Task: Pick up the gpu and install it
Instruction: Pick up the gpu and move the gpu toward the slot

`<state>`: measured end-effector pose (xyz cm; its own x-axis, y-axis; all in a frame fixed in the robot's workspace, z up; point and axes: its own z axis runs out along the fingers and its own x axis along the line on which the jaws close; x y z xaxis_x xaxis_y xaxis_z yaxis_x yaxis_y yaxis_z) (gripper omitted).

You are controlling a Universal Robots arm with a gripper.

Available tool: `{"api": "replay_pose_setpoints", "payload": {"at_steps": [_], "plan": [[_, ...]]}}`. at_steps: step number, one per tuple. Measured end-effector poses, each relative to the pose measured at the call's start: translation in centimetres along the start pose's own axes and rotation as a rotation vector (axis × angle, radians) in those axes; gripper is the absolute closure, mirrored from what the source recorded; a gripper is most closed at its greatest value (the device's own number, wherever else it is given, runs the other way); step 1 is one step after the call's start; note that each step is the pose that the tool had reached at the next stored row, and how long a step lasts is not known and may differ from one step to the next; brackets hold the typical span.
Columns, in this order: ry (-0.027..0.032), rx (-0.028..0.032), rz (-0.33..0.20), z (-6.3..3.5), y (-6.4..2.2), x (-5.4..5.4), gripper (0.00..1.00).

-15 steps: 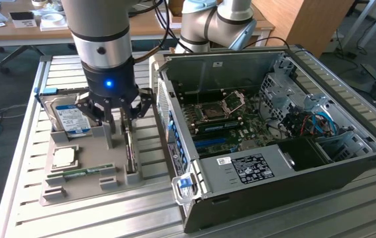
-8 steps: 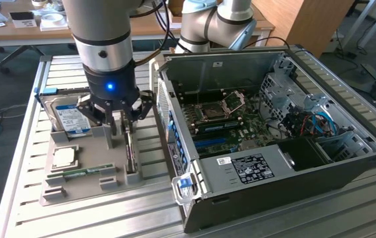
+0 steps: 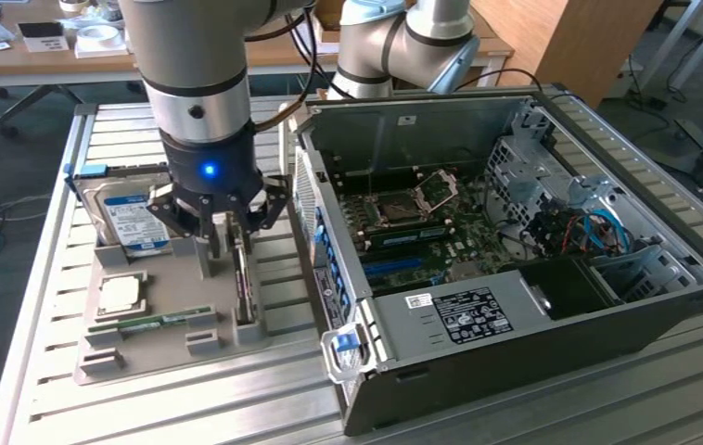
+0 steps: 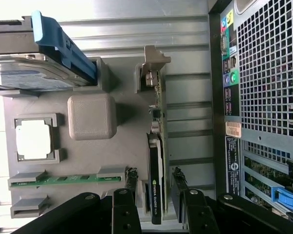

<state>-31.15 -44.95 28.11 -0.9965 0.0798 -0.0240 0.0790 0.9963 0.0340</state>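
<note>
The gpu (image 3: pixel 244 292) (image 4: pixel 156 161) stands on its long edge in a slot of the grey holder tray (image 3: pixel 159 357) (image 4: pixel 127 146), with its silver bracket (image 4: pixel 154 61) at the far end and a black face with a green logo near me. My gripper (image 3: pixel 230 255) (image 4: pixel 155 176) hangs just above it and is open. One black finger (image 4: pixel 131 178) is on each side of the card, and a small gap shows on both sides. Nothing is held.
The same tray holds a hard drive (image 3: pixel 129 218) (image 4: pixel 34 78) with a blue clip, a CPU (image 3: pixel 121 295) (image 4: pixel 34 140) and a green RAM stick (image 3: pixel 154 323) (image 4: pixel 63 179). The open computer case (image 3: pixel 513 297) (image 4: pixel 263 73) lies close beside the tray, motherboard (image 3: pixel 432 232) exposed. A second arm's base (image 3: pixel 389 46) stands behind.
</note>
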Motion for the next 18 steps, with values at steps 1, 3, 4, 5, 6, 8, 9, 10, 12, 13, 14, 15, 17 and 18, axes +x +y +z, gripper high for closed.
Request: {"api": "replay_pose_setpoints", "payload": {"at_steps": [1, 3, 4, 5, 6, 8, 9, 10, 12, 13, 14, 15, 17, 18], "plan": [[-0.0001, -0.0001, 0.0, 0.01, 0.01, -0.1, 0.59], [0.0, -0.0001, 0.0, 0.03, 0.04, -0.5, 0.59], [-0.0001, -0.0002, 0.0, 0.14, 0.04, -0.5, 0.59], [0.0, -0.0001, 0.0, 0.27, 0.03, -0.5, 0.59], [0.0, -0.0001, 0.0, 0.43, 0.03, -0.5, 0.59], [0.0, -0.0001, 0.0, 0.8, 0.01, -0.5, 0.59], [0.0001, 0.0, 0.0, 0.98, 0.01, -0.5, 0.59], [0.0001, -0.0001, 0.0, 1.15, 0.0, -0.5, 0.59], [0.0005, 0.0004, 0.0, 1.33, 0.0, -0.5, 0.59], [0.0006, 0.0005, 0.0, 1.33, -0.01, -0.5, 0.59], [0.0006, 0.0004, 0.0, 1.36, 0.0, -0.5, 0.59], [0.0003, 0.0001, 0.0, 1.49, -0.01, -0.5, 0.59], [0.0005, 0.0003, 0.0, 1.77, -0.02, -0.5, 0.59], [0.0004, 0.0002, 0.0, 1.93, -0.02, -0.5, 0.59]]}}
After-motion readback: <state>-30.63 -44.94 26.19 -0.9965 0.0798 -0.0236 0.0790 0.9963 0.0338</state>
